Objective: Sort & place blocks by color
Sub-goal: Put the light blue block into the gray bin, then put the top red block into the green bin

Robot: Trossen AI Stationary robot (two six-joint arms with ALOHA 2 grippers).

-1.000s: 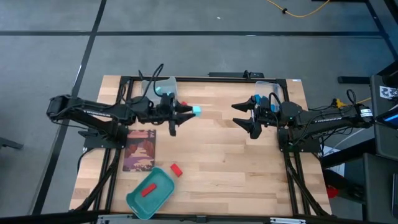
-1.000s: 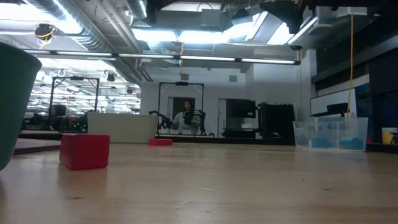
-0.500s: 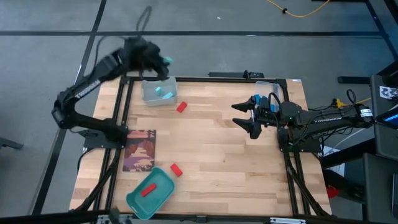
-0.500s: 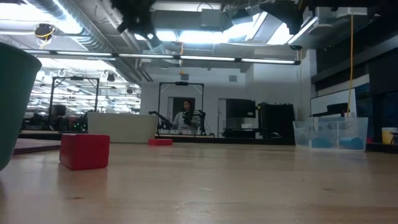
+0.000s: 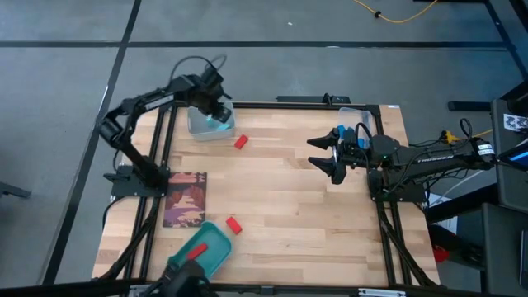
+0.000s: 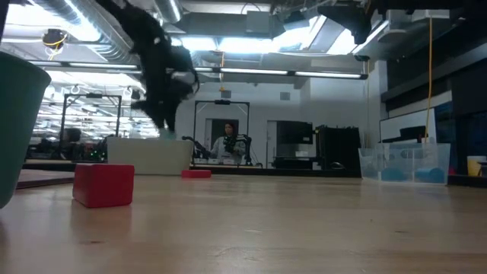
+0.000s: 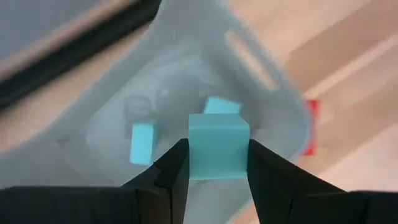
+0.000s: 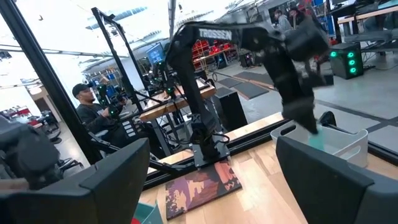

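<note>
The left arm has swung from mid-table to the upper left of the high view, where the left gripper point(image 5: 219, 115) now hangs over the clear bin point(image 5: 198, 125), jaws clamped on a cyan block point(image 7: 217, 145); two more cyan blocks point(image 7: 143, 141) lie in the bin below it. At lower left a teal tray point(image 5: 177, 266) holds a red block point(image 5: 196, 251), with another red block point(image 5: 234, 224) just beside the tray. A third red block point(image 5: 241, 142) lies just right of the bin. The right gripper point(image 5: 323, 157) waits at centre right, jaws apart and holding nothing, by a second bin point(image 5: 356, 115).
</note>
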